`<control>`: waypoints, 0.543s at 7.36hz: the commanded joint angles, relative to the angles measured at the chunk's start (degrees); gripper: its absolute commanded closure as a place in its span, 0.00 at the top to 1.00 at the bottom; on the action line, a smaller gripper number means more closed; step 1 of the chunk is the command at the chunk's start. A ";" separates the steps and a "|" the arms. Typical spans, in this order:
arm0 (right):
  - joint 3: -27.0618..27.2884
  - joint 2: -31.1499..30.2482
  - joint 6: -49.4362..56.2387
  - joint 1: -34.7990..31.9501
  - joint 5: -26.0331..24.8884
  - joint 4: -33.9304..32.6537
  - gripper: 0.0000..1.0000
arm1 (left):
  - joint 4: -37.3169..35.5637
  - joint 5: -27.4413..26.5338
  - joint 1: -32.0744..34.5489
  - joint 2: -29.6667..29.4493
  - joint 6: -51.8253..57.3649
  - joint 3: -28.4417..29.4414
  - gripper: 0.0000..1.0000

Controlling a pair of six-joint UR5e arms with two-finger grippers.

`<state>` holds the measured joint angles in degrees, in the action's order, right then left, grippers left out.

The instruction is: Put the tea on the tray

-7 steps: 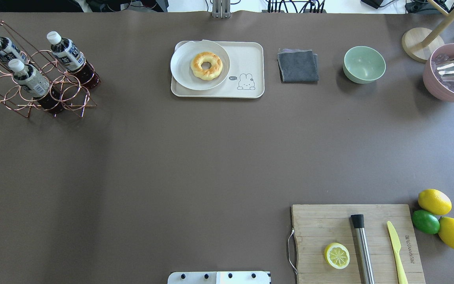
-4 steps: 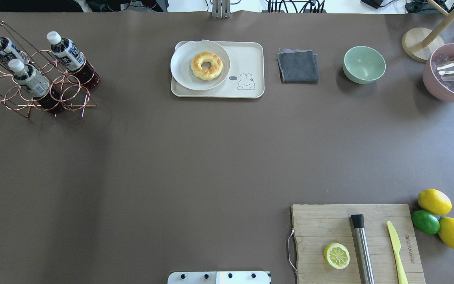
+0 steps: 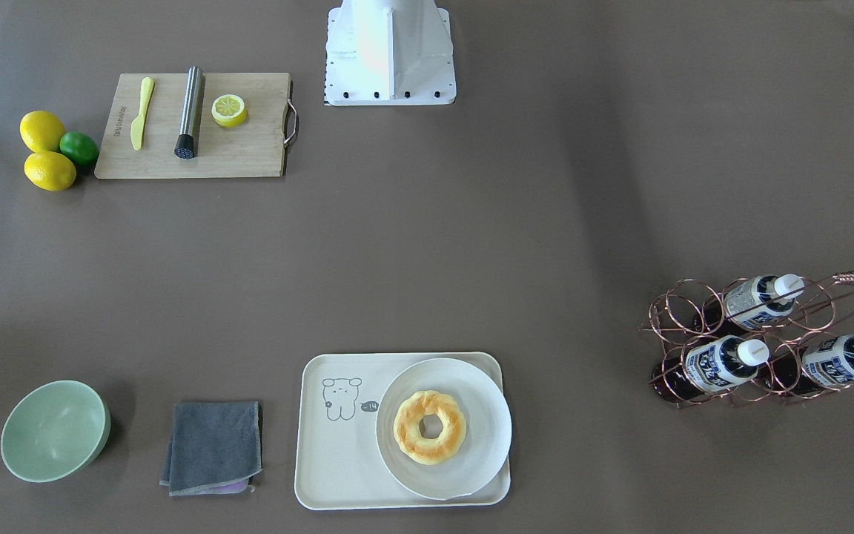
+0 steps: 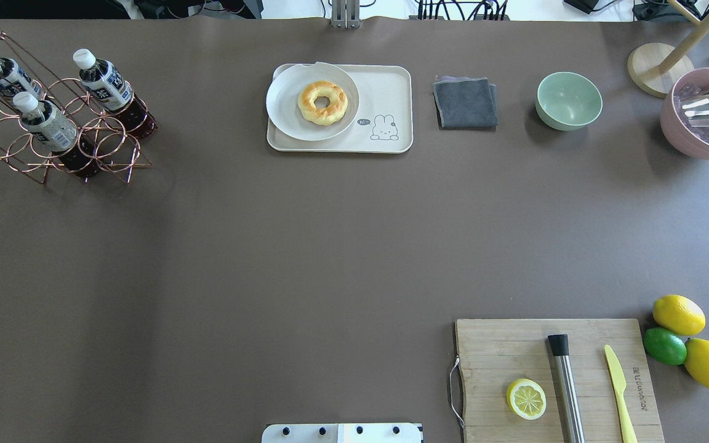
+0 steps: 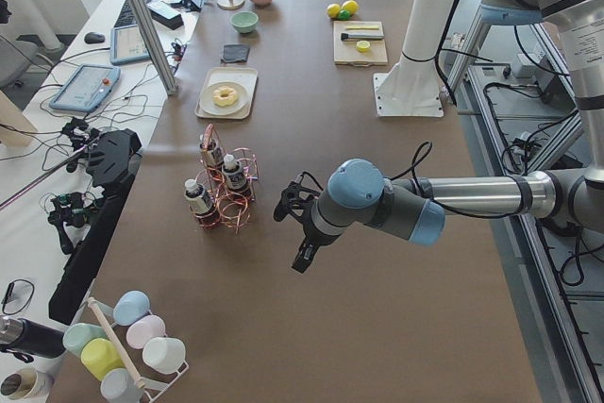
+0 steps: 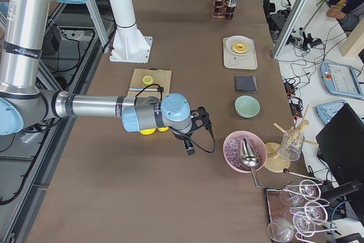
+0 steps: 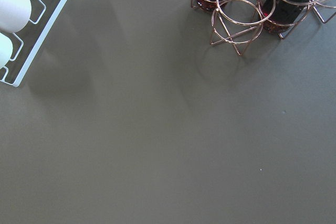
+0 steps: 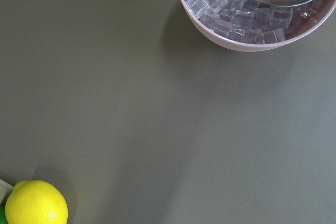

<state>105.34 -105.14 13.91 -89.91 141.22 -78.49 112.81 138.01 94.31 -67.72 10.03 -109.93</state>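
Observation:
Three tea bottles (image 4: 103,83) (image 4: 5,72) (image 4: 47,123) with white caps stand in a copper wire rack (image 4: 108,157) at the table's far left; they also show in the front view (image 3: 716,361). The cream tray (image 4: 385,92) with a cartoon drawing sits at the far middle and carries a white plate (image 4: 287,104) with a doughnut (image 4: 322,103). My left gripper (image 5: 302,260) shows only in the exterior left view, hanging over bare table near the rack; it is open and empty. My right gripper (image 6: 189,147) shows in the exterior right view, near the ice bowl; it is open and empty.
A grey cloth (image 4: 465,103), a green bowl (image 4: 568,100) and a pink bowl of ice (image 4: 705,117) lie right of the tray. A wooden cutting board (image 4: 514,351) with half a lemon, muddler and knife sits near right, lemons (image 4: 678,314) and a lime beside it.

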 commanded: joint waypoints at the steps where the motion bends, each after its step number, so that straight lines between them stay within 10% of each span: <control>1: -0.14 -0.24 -0.02 0.00 0.02 -0.17 1.00 | 0.30 0.24 0.00 0.14 -0.10 0.69 0.98; 4: -0.40 -0.25 0.42 0.26 -0.42 -0.26 1.00 | 2.22 0.33 0.08 0.31 -3.24 0.34 0.97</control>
<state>105.15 -105.41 13.90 -89.90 141.29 -78.72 113.30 138.31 94.37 -67.48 9.37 -109.35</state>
